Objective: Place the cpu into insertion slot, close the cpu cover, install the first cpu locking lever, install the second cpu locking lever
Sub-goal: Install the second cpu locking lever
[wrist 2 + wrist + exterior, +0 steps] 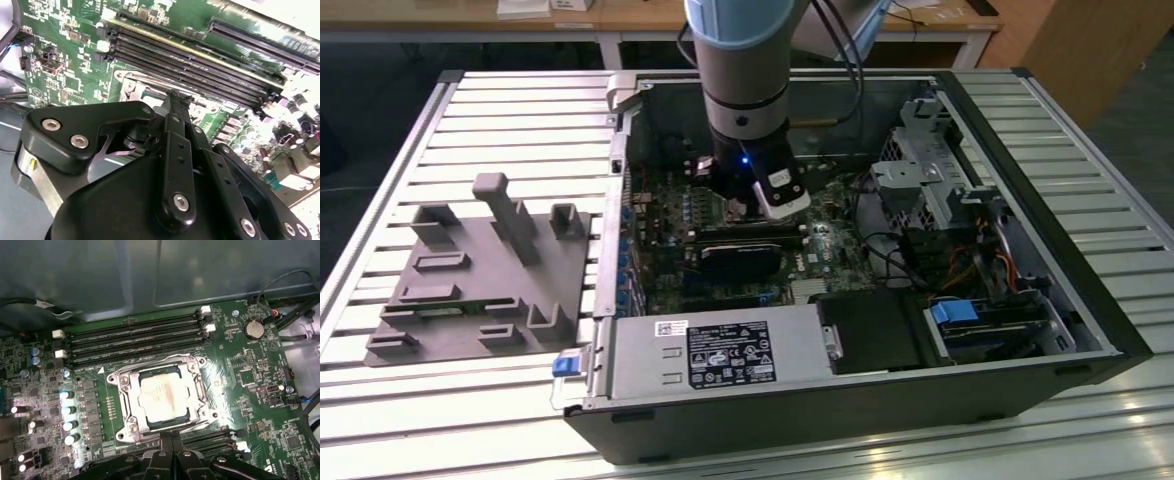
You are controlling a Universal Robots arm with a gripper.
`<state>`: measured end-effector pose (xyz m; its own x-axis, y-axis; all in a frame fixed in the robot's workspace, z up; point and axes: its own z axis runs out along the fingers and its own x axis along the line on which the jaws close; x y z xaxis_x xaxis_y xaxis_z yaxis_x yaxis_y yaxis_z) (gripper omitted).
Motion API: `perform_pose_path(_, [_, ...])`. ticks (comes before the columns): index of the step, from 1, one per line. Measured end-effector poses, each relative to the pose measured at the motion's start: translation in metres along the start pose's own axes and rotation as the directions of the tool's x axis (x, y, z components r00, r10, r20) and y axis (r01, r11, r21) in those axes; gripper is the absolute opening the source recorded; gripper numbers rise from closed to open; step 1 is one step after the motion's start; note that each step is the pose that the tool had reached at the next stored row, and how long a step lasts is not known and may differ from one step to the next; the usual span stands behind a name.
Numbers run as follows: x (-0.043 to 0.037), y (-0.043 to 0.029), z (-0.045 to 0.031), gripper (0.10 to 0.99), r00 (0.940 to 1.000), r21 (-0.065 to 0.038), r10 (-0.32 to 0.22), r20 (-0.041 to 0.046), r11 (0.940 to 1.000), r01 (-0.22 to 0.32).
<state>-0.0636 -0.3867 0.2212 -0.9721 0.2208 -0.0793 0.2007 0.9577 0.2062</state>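
In the first wrist view the cpu (162, 399), a dull grey square chip, lies flat in the insertion slot (125, 415) on the green board. The cpu cover (199, 386), a silvery frame, lies down around it. A thin wire lever (150, 361) runs along the socket's edge nearest the memory slots. My gripper (169, 436) stands at the opposite socket edge, fingers together and shut, with nothing seen between them. In the second wrist view the gripper (175, 96) tips sit right at the socket's metal rim (132, 82). In the exterior view the gripper (758, 210) hangs inside the open computer case.
Long black memory slots (132, 340) flank the socket. A black memory module stands just in front of the gripper, with a power supply (714, 355) nearer the case front. A drive cage (927, 170) and cables fill the exterior view's right. A grey fixture (487, 270) lies outside.
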Motion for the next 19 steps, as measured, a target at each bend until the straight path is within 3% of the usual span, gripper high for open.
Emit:
perform_pose_path(4, [0.0002, 0.0096, 0.0020, 0.106, 1.0000, 0.011, -0.001, 0.0023, 0.9999, 0.001])
perform_pose_path(12, [0.0026, 0.0287, 0.0059, 0.106, 0.9999, 0.051, -0.007, 0.0105, 0.9987, 0.006])
perform_pose_path(19, [0.0013, 0.0387, 0.0081, 0.106, 0.9998, 0.074, -0.010, 0.0147, 0.9972, 0.009])
